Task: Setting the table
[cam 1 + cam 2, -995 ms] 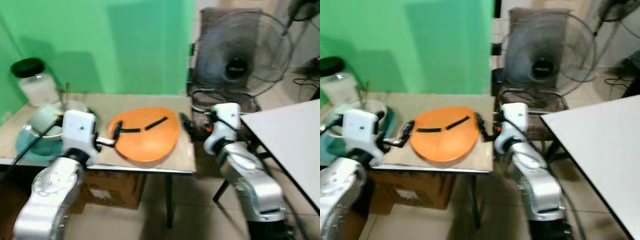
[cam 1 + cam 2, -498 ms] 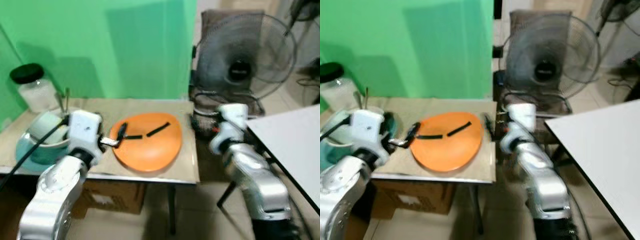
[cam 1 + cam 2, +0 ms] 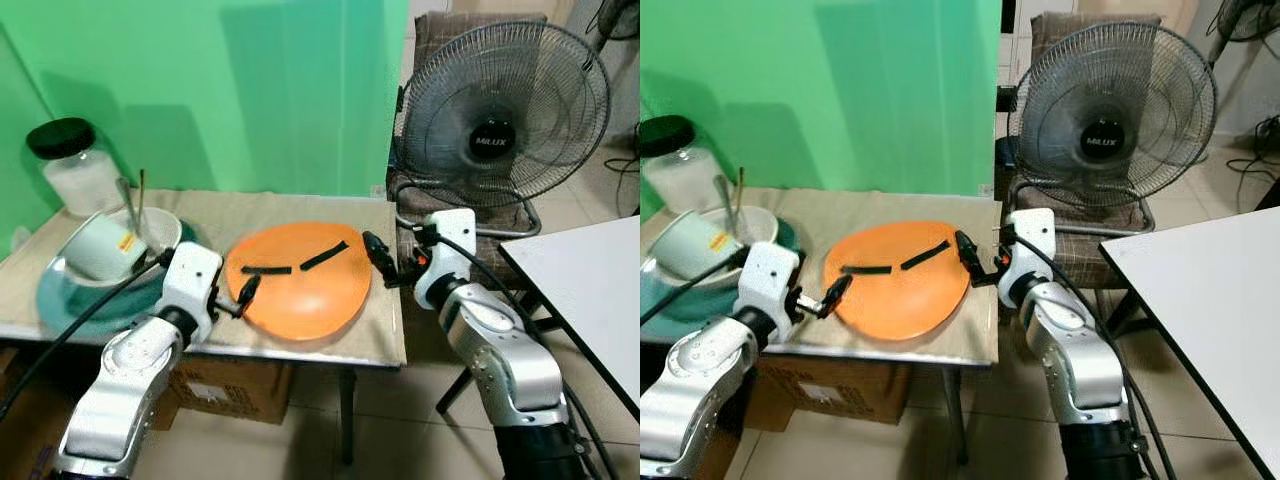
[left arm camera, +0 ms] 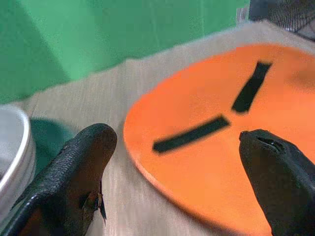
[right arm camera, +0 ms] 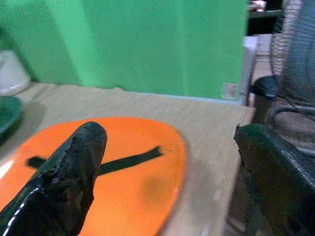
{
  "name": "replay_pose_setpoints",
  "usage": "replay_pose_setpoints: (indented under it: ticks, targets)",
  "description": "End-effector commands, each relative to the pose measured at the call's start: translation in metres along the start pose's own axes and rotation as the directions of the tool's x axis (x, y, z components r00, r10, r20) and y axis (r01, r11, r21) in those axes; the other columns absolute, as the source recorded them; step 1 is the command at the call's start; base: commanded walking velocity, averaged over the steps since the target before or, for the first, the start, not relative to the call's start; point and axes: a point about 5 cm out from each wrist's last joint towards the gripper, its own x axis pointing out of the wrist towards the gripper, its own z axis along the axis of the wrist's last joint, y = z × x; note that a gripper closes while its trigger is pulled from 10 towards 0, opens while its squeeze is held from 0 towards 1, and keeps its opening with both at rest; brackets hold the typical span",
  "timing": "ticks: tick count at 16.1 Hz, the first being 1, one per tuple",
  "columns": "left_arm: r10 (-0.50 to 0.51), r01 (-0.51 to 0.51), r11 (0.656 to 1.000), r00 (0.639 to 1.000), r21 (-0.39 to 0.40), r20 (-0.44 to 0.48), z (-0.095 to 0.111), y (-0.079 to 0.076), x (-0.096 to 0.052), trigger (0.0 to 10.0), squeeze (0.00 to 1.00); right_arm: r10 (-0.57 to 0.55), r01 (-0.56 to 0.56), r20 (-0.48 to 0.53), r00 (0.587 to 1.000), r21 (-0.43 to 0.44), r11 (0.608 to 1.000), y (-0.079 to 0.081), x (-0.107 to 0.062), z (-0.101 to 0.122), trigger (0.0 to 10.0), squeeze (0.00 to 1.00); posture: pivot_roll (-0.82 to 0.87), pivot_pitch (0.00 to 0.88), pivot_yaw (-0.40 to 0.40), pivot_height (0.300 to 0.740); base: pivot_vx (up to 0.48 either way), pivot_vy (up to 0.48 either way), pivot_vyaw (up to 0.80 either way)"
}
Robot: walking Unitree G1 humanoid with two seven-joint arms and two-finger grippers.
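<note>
Green wall backs our beige worktop (image 3: 300,205); smooth orange oval placemat (image 3: 300,280) lies mid-frame between our left gripper (image 3: 246,291) and right gripper (image 3: 378,259), jaws released.

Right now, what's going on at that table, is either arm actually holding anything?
Neither arm holds anything. The left gripper and right gripper sit open at opposite edges of the orange placemat, which lies flat on the small table with two black strips on it. Beyond the left arm are a teal plate carrying a bowl with a tipped cup in it, and a glass jar behind.
</note>
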Motion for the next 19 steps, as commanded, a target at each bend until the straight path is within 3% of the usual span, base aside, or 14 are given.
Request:
replay_pose_setpoints:
  ticks: [1,5,10,14,16,19]
  targets:
    - [-0.009,0.009,0.999,1.000,0.032,-0.004,-0.002,0.002,0.001,10.0,0.00,0.018,-0.018,0.017,1.000,-0.006,1.000,0.001,0.003,0.005,10.0,0.00,-0.01,0.000,0.056,0.740,0.000,0.000,0.00]
    - [-0.030,0.031,0.999,0.999,0.041,-0.032,-0.015,0.008,0.004,10.0,0.00,0.083,-0.084,-0.024,0.996,-0.031,0.996,-0.003,0.002,0.000,10.0,0.00,-0.02,0.000,0.039,0.740,0.000,0.000,0.00]
    - [-0.050,0.056,0.997,0.990,0.048,-0.129,-0.050,0.006,0.011,10.0,0.00,0.181,-0.182,-0.074,0.981,-0.010,0.983,-0.001,0.007,-0.007,10.0,0.00,-0.03,0.000,0.031,0.740,0.000,0.000,0.00]
    - [-0.065,0.074,0.995,0.989,0.066,-0.133,-0.057,0.006,0.009,10.0,0.00,0.226,-0.224,-0.076,0.971,0.039,0.974,-0.003,0.010,-0.004,10.0,0.00,-0.03,0.000,0.020,0.740,0.000,0.000,0.00]
    - [-0.058,0.064,0.996,0.993,0.055,-0.102,-0.051,0.006,0.012,10.0,0.00,0.243,-0.240,-0.073,0.967,0.050,0.969,-0.003,0.013,-0.001,10.0,0.00,-0.02,0.000,0.013,0.740,0.000,0.000,0.00]
    - [-0.079,0.094,0.991,0.986,0.096,-0.150,-0.056,0.007,0.012,10.0,0.00,0.270,-0.265,-0.083,0.959,0.069,0.962,-0.001,0.014,-0.002,10.0,0.00,-0.02,0.000,0.013,0.740,0.000,0.000,0.00]
